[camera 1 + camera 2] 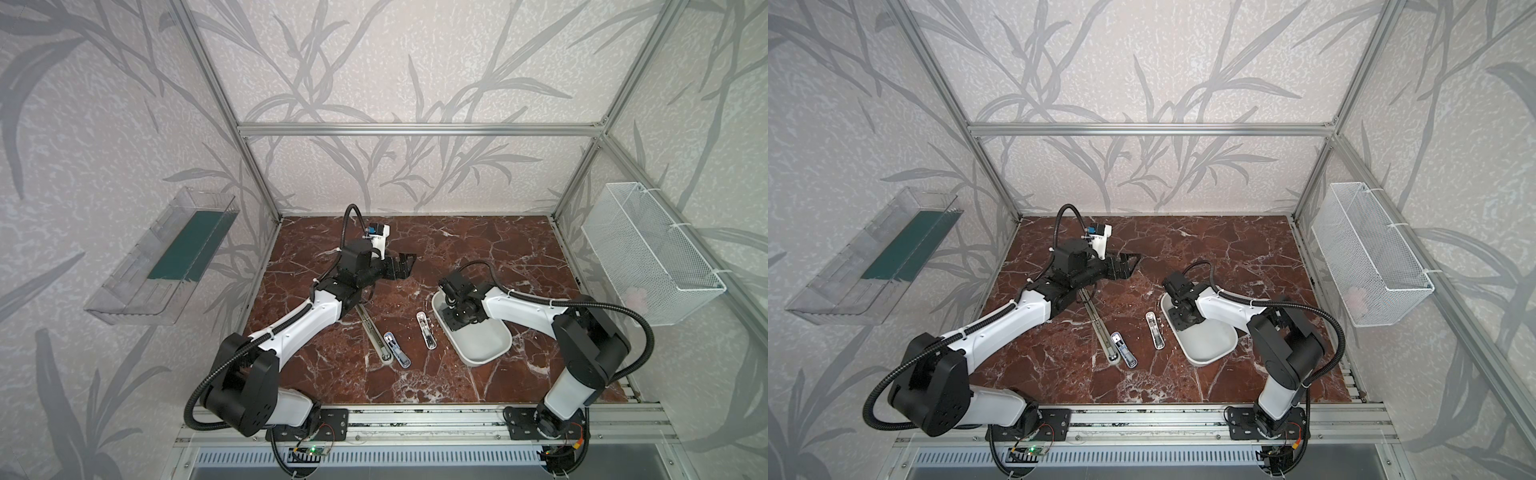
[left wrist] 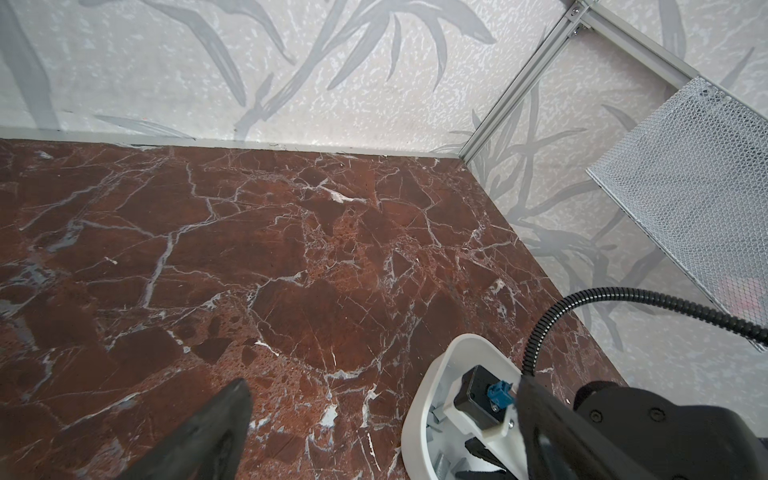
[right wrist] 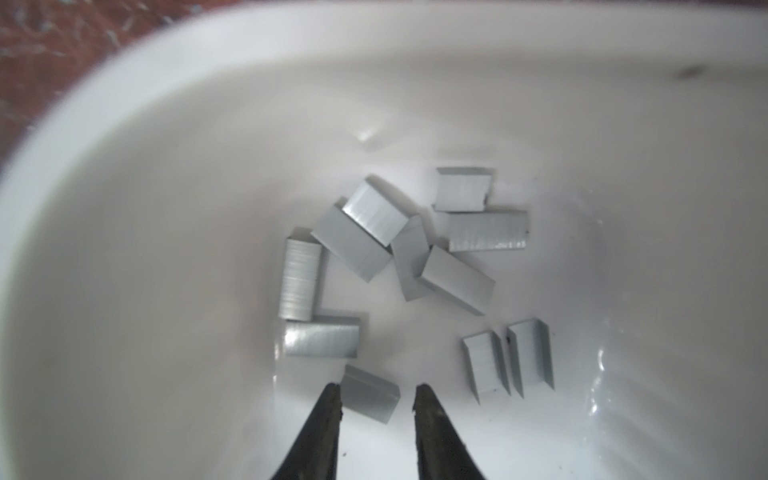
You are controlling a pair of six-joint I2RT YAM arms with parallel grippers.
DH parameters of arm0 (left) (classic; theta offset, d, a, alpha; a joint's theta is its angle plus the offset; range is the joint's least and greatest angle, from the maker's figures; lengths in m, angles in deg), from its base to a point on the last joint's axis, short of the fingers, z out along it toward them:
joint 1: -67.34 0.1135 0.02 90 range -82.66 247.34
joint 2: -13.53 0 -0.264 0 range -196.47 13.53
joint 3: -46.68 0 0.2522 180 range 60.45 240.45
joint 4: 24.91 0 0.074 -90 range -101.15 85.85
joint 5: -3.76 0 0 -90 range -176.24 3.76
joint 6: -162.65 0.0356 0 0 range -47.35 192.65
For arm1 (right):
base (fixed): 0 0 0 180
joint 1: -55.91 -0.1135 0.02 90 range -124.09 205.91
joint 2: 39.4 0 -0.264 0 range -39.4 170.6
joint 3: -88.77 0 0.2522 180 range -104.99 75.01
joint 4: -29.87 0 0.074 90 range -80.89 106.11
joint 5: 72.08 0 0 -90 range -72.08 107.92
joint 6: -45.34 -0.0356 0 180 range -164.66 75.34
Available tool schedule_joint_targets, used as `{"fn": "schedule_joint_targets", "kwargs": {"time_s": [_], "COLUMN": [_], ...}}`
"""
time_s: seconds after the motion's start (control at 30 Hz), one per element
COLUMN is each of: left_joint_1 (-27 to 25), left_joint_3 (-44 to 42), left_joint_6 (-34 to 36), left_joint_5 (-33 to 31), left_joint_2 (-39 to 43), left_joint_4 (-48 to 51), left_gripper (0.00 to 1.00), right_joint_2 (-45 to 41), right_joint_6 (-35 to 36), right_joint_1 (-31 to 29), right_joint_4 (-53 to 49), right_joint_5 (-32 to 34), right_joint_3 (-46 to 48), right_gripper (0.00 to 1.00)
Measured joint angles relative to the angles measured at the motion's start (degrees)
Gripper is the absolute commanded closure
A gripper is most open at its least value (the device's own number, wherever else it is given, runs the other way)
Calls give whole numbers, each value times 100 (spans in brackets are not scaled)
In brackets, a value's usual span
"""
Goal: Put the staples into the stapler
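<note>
The right tool (image 3: 376,390) stands partly open in the white dish (image 3: 124,91), its tips on either side of one strip, not clamped. Eleven staples (image 3: 457,278) lie in that dish. The left tool (image 1: 405,266) gapes wide and empty over the worktop (image 1: 478,249). Three staplers (image 1: 426,330) lie beside the dish.

Walls (image 1: 374,62) covered with pale textured wallpaper, grey leaf-and-stem pattern printed on it. Cell framed by aluminium profiles (image 1: 415,129). Bench (image 1: 478,249) surfaced in red-brown marble pattern, crossed by white veins. Clear plastic bin (image 1: 124,299) fixed on wall at left of both top views, dark green sheet (image 1: 187,245) laid inside. White mesh basket (image 1: 648,253) hung on wall at right. Aluminium rail (image 1: 415,419) mounted along front edge of bench, grey slotted panel (image 1: 415,457) seen below it. Scene lit softly and evenly.
</note>
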Motion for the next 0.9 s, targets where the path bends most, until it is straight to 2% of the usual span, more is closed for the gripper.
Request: {"fn": "schedule_joint_targets", "kwargs": {"time_s": [0.4,0.57,0.73,0.9], "left_joint_1": [0,0,0,0], "left_joint_3": [-4,-15,-20,-105], "left_joint_6": [0,0,0,0], "left_joint_5": [0,-2,-4,-7], "left_joint_2": [4,4,7,37], "left_joint_4": [-2,-2,-4,-2], "left_gripper": [1,1,1,1], "right_joint_2": [68,-337,-800,-874], "right_joint_6": [-352,-304,-238,-144], "right_joint_1": [507,623,553,452], "right_joint_4": [-223,-68,46,243], "right_joint_5": [247,48,-76,-254], "right_joint_3": [-59,280,393,437], "right_gripper": [76,65,65,65]}}
